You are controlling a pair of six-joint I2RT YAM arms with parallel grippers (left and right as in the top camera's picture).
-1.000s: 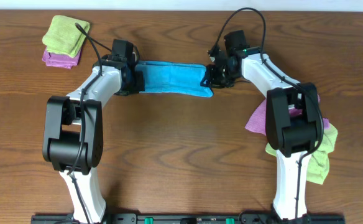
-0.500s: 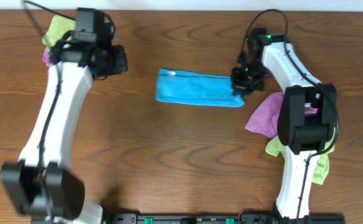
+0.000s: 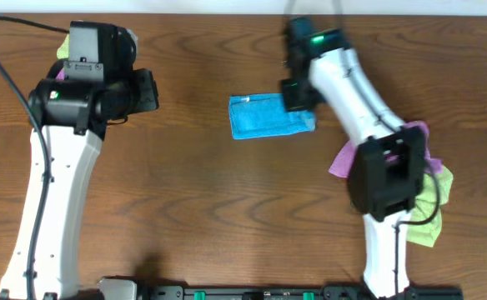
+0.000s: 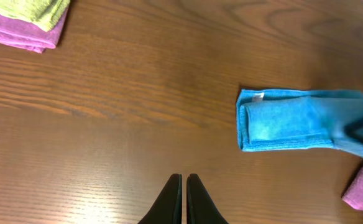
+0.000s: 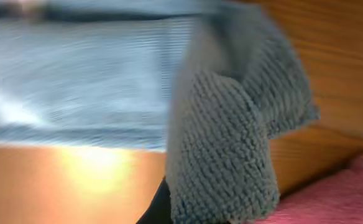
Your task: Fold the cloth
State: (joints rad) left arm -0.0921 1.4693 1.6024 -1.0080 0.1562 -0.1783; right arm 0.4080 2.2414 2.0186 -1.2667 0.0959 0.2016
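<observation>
The sky-blue cloth (image 3: 264, 117) lies folded into a short band at the table's middle back, its white tag (image 3: 246, 102) at the upper left corner. In the left wrist view the cloth (image 4: 293, 119) lies at the right with its tag (image 4: 258, 96). My right gripper (image 3: 296, 93) is shut on the cloth's right end and holds it lifted over the band. In the right wrist view the cloth (image 5: 225, 143) drapes over the fingers and hides them. My left gripper (image 4: 184, 180) is shut and empty, raised over bare wood far left of the cloth.
A lime-green cloth (image 4: 29, 9) on a purple cloth (image 4: 23, 34) is stacked at the back left. A purple cloth (image 3: 343, 158) and a lime-green cloth (image 3: 431, 208) lie at the right, beside the right arm's base.
My right gripper has carried the cloth's right end leftward over the band, making it shorter. My left arm has let go, lifted and drawn back to the left.
</observation>
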